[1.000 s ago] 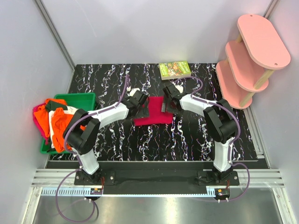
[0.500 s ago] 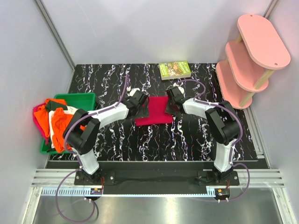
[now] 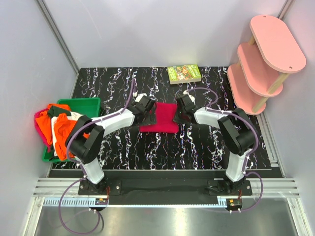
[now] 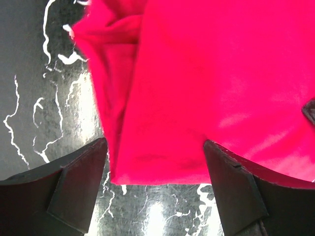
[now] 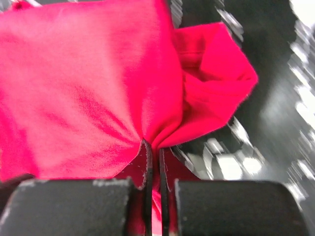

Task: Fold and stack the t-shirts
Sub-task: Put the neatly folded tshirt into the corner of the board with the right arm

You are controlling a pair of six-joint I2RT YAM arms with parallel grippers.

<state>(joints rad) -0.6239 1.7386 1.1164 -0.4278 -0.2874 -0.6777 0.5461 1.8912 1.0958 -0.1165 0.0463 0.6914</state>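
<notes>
Right claw (image 5: 154,150) pinches the crimson t-shirt (image 5: 83,98).

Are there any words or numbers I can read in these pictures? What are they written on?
No text here can be read.
The green-covered book has a picture and perhaps a title on its cover, but it is too small to read.
The red t-shirt is plain, with no words or logo showing in any view.

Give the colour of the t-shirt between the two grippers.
The t-shirt is crimson-red; right wrist view shows it best.
</notes>
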